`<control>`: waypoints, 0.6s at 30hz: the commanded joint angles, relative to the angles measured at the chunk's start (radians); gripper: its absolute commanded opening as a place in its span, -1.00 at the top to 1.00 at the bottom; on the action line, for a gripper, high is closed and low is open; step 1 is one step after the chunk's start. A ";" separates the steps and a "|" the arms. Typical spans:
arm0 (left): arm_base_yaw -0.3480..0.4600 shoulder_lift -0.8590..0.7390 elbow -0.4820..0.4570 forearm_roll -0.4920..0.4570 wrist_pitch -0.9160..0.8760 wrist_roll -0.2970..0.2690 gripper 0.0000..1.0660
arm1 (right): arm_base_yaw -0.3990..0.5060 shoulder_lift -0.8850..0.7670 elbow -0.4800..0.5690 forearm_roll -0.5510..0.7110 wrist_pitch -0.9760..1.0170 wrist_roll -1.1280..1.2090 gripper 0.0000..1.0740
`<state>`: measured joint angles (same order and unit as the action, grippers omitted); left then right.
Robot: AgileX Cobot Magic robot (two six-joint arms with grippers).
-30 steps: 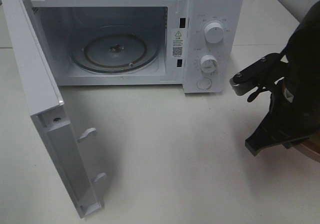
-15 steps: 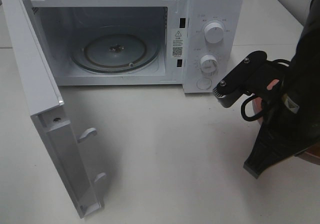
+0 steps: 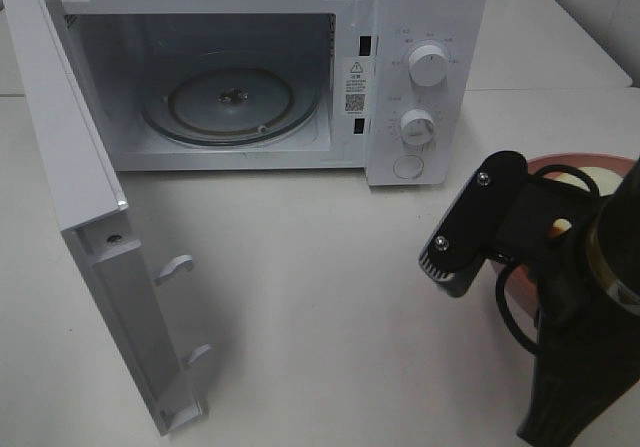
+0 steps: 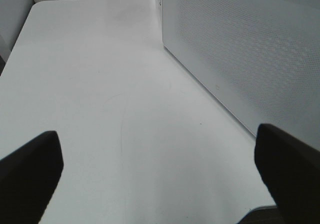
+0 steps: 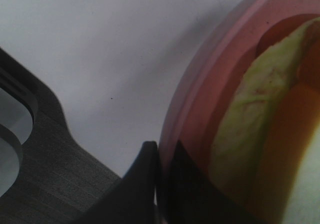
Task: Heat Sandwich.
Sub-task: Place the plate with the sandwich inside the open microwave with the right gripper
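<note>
plate [image 5: 200, 78] rim sits pinched in right end effector [image 5: 161, 154] near open microwave [image 3: 420, 27]; left end effector [image 4: 156, 134] spread wide.

A: How much of the sandwich [image 3: 598, 179] shows from above?
B: A pale sliver. The right arm [image 3: 585, 307] covers the rest and most of the pink plate [image 3: 560, 158].
A: And the wrist view?
B: Blurred, cut off at the frame's edge.
A: The right gripper [image 5: 159, 164]?
B: From above, its fingertips can't be made out. The microwave [image 3: 430, 7] dial labels are too small to read.

The right arm [image 3: 585, 357] has swung lower and nearer, uncovering the pink plate [image 3: 570, 158] and sandwich [image 3: 598, 180].
</note>
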<state>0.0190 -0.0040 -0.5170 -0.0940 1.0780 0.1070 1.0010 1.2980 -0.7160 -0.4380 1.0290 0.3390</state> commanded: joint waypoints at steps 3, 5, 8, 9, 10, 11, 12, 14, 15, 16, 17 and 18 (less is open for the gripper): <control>0.003 -0.020 -0.001 -0.001 -0.010 0.001 -0.87 | 0.088 -0.043 0.034 -0.022 0.013 -0.042 0.95; 0.003 -0.020 -0.001 -0.001 -0.010 0.001 -0.87 | 0.097 -0.042 0.036 -0.022 0.013 -0.047 0.95; 0.003 -0.020 -0.001 -0.001 -0.010 0.001 -0.87 | 0.125 -0.042 0.038 -0.023 0.012 -0.072 0.94; 0.003 -0.020 -0.001 -0.001 -0.010 0.001 -0.87 | 0.133 -0.042 0.038 -0.025 0.008 -0.088 0.94; 0.003 -0.020 -0.001 -0.001 -0.010 0.001 -0.87 | 0.136 -0.042 0.038 -0.025 0.005 -0.103 0.94; 0.003 -0.020 -0.001 -0.001 -0.010 0.001 -0.87 | 0.138 -0.042 0.038 -0.025 -0.014 -0.150 0.95; 0.003 -0.020 -0.001 -0.001 -0.010 0.001 -0.87 | 0.138 -0.042 0.038 -0.025 -0.014 -0.150 0.95; 0.003 -0.020 -0.001 -0.001 -0.010 0.001 -0.87 | 0.138 -0.042 0.038 -0.025 -0.033 -0.195 0.94; 0.003 -0.020 -0.001 -0.001 -0.010 0.001 -0.87 | 0.138 -0.042 0.038 -0.025 -0.063 -0.242 0.94; 0.003 -0.020 -0.001 -0.001 -0.010 0.001 -0.87 | 0.138 -0.042 0.038 -0.025 -0.076 -0.264 0.94; 0.003 -0.020 -0.001 -0.001 -0.010 0.001 -0.87 | 0.138 -0.042 0.038 -0.025 -0.076 -0.264 0.94; 0.003 -0.020 -0.001 -0.001 -0.010 0.001 -0.87 | 0.138 -0.042 0.038 -0.025 -0.090 -0.284 0.94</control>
<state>0.0190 -0.0040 -0.5170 -0.0940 1.0780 0.1070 1.1370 1.2590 -0.6800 -0.4390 0.9510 0.0810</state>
